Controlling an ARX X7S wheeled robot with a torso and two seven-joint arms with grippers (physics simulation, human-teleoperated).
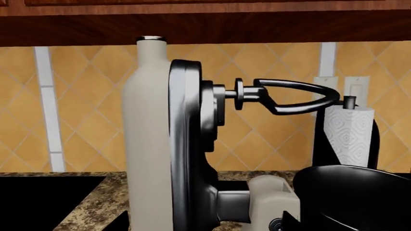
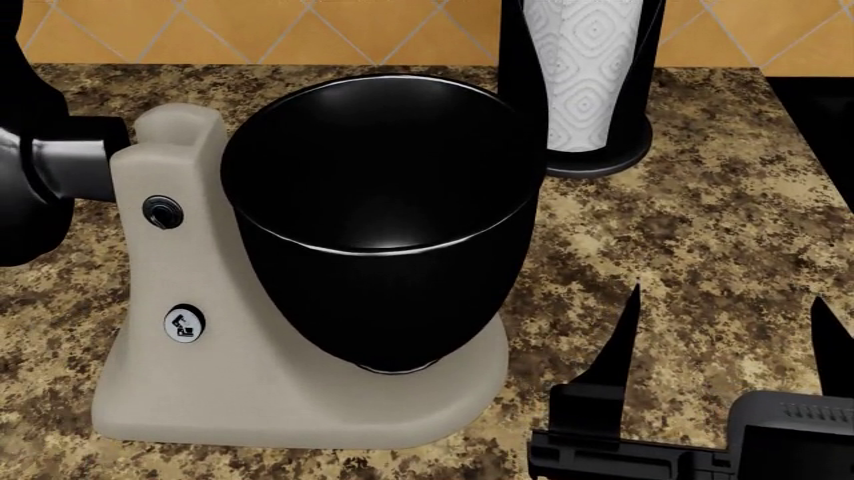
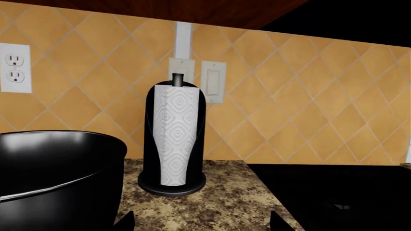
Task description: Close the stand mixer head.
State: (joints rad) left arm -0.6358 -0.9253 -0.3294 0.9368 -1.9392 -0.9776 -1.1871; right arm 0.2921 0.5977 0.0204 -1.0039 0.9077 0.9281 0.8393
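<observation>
The stand mixer head (image 1: 146, 139) stands tilted up, near vertical. Its beige housing faces my left gripper, with the glossy black band (image 1: 185, 144) beside it. The black beater (image 1: 295, 98) sticks out sideways above the black mixing bowl (image 1: 353, 197). My left gripper (image 1: 202, 226) is open and empty, just short of the head, with only its fingertips (image 1: 290, 224) showing. In the head view the beige base and column (image 2: 167, 300) hold the bowl (image 2: 380, 215), and only the head's black underside (image 2: 20, 190) shows at the left edge. My right gripper (image 2: 727, 340) is open and empty, right of the bowl, low over the counter; it also shows in the right wrist view (image 3: 202, 225).
A paper towel roll on a black holder (image 2: 581, 80) stands behind the bowl at the back right, and it shows in the right wrist view (image 3: 173, 144) too. The granite counter (image 2: 694, 230) meets a tiled wall with outlets. A wooden cabinet (image 1: 205, 24) hangs just above the raised head. A dark cooktop (image 3: 334, 192) lies to the right.
</observation>
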